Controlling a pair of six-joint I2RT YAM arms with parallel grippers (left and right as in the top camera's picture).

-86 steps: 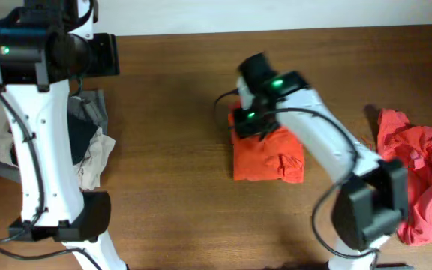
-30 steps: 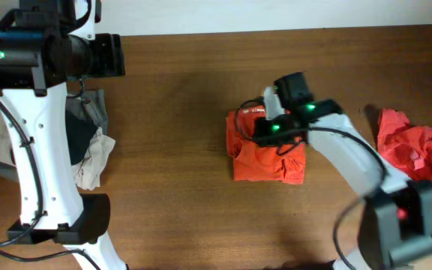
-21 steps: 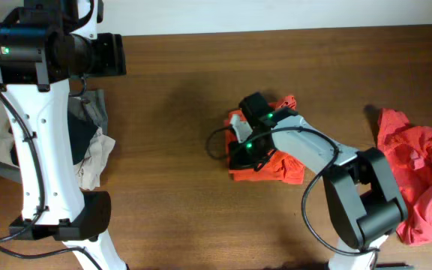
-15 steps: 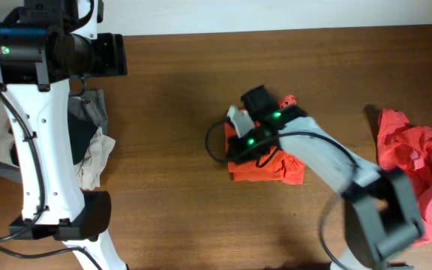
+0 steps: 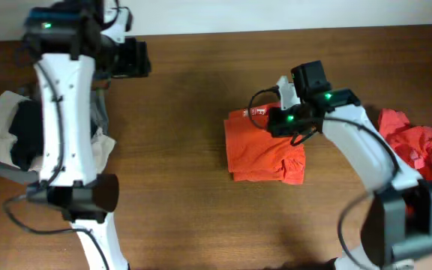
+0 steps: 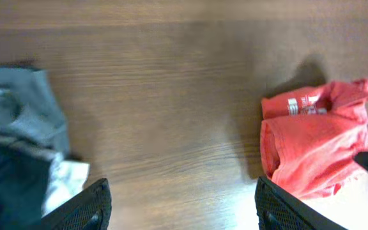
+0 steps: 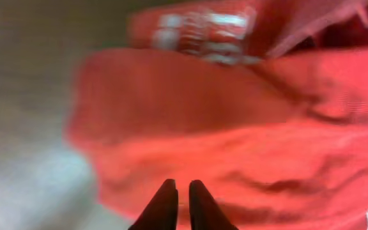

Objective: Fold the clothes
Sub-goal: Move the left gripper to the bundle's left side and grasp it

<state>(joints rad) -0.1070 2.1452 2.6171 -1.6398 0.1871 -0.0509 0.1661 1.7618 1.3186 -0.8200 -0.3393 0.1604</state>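
A folded orange-red garment (image 5: 259, 152) lies in the middle of the table, its white printed lettering showing at the far edge. It also appears in the left wrist view (image 6: 315, 144) and fills the right wrist view (image 7: 248, 121). My right gripper (image 7: 183, 191) is shut with nothing between its fingers, just above this garment's far right part (image 5: 280, 120). A crumpled red garment (image 5: 418, 154) lies at the right edge of the table. My left gripper (image 6: 184, 206) stands open over bare wood, well left of the folded garment.
A heap of grey, black and beige clothes (image 5: 6, 139) sits at the table's left edge, partly under the left arm (image 5: 62, 112); it also shows in the left wrist view (image 6: 18, 147). The table's far edge (image 5: 223, 31) runs along the top.
My right gripper has moved from the folded garment's left side to its far right part. The garment now lies flatter and wider. The left arm has swung to the right.
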